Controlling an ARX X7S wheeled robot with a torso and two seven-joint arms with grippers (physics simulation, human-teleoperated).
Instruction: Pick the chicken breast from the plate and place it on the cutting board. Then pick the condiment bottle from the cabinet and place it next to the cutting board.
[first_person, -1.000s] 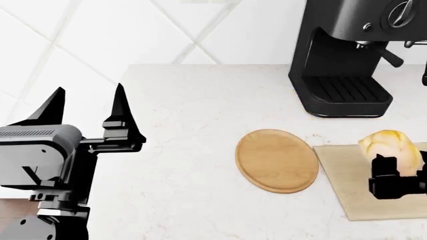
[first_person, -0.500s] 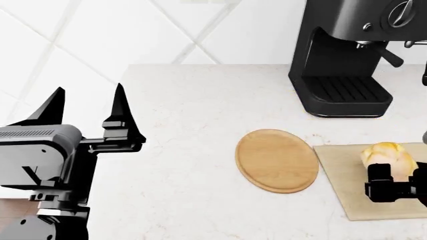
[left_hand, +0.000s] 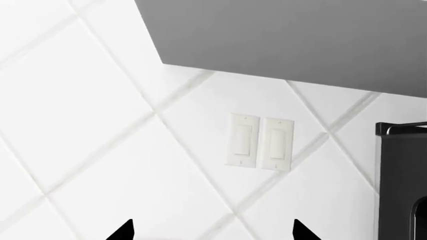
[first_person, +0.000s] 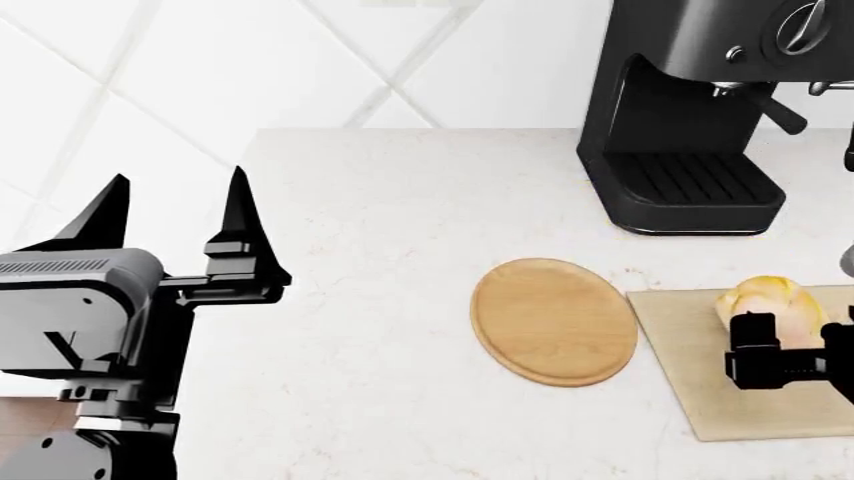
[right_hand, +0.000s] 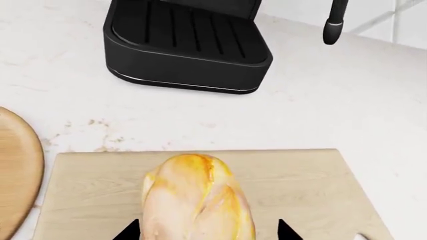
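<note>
**Chicken breast on board, right end effector spread around it**

Chicken breast (right_hand: 197, 197) lies on the cutting board (right_hand: 307, 185), pale with yellow patches. Right end effector (right_hand: 207, 231) has its fingers apart, one tip on each side of the meat; contact cannot be told. Plate (first_person: 554, 320) bare, just beside the board on the table (first_person: 387, 200). Left end effector (first_person: 174, 215) raised at the table's left edge, fingers apart, holding nothing. Black coffee machine (first_person: 694, 110) behind the board.

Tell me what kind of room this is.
Most likely a kitchen: a coffee machine on a stone-look counter, a tiled wall, and chicken on a cutting board.
</note>
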